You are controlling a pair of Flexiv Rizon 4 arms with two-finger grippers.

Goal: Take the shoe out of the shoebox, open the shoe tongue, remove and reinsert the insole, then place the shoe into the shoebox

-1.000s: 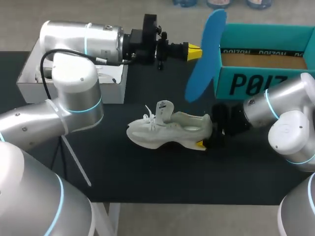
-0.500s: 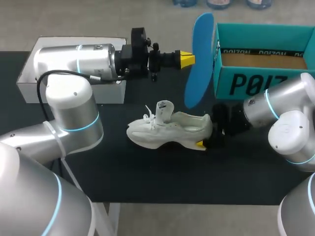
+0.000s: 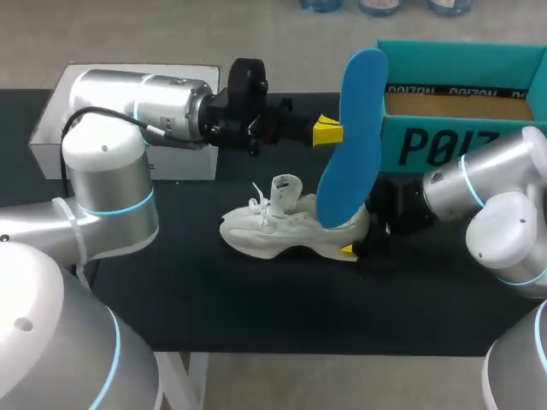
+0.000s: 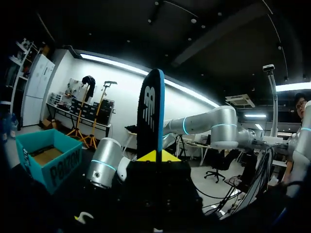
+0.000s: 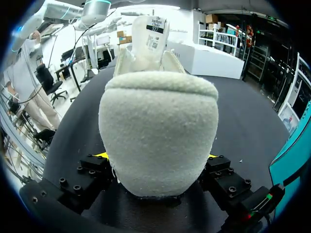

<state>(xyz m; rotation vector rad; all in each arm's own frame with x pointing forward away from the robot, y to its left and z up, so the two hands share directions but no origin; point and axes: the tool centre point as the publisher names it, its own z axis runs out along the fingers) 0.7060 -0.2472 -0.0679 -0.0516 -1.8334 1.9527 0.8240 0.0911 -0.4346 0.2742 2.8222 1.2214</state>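
Observation:
A white shoe [image 3: 286,226] lies on its sole on the black table, toe to the left, tongue [image 3: 284,190] raised. My left gripper [image 3: 329,132] is shut on the edge of a blue insole [image 3: 352,137], which stands nearly upright with its lower end in the air, well above the shoe. In the left wrist view the insole [image 4: 150,111] rises with its logo side showing from between the gripper's [image 4: 156,156] yellow tips. My right gripper [image 3: 359,232] holds the shoe's heel [image 5: 158,131] between its widely spread fingers, one on each side. The teal shoebox [image 3: 444,137] stands behind on the right, open, with nothing in it.
A white box [image 3: 51,128] sits at the back left of the table, partly behind my left arm. The teal shoebox's wall [image 5: 296,145] is close beside my right gripper. Bare table lies in front of the shoe.
My left arm has moved the blue insole level toward the front, still high above the table. The right gripper and the shoe stayed still.

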